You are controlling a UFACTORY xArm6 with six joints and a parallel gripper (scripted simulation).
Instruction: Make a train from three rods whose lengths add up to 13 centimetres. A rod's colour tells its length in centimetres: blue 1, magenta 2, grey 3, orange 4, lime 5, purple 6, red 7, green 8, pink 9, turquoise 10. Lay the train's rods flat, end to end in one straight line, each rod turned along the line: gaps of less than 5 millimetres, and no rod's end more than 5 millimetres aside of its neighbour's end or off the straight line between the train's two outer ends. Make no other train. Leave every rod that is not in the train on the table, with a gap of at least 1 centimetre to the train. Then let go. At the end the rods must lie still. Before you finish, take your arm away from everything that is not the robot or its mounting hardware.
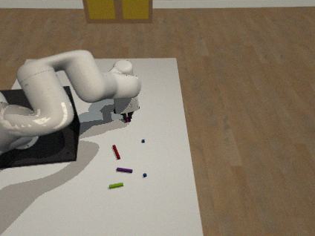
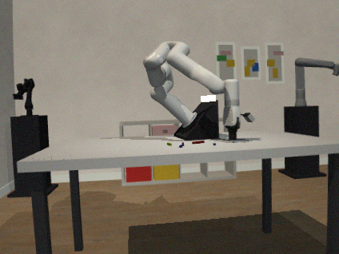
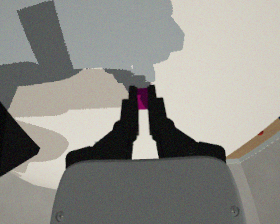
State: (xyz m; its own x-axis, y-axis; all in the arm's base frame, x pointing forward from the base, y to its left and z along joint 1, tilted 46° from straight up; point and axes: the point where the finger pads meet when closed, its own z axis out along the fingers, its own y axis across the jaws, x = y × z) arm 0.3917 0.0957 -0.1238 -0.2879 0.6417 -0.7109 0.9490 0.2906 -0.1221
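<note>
My gripper (image 1: 128, 119) (image 2: 232, 137) (image 3: 142, 96) is shut on a short magenta rod (image 1: 128, 119) (image 3: 143, 98) and holds it low over the white table, close to its surface. Nearer the front lie a red rod (image 1: 116, 151) (image 2: 197, 142), a purple rod (image 1: 124, 170) and a lime rod (image 1: 116, 185) (image 2: 169, 144), each apart from the others. Two small blue rods (image 1: 143, 141) (image 1: 144, 175) lie to their right. The rods are too small to tell apart well in the exterior view.
The arm's black base plate (image 1: 56, 147) sits at the left of the table (image 1: 163, 206). The table's right edge is close to the rods. A second arm on a black stand (image 2: 301, 120) is at the far right.
</note>
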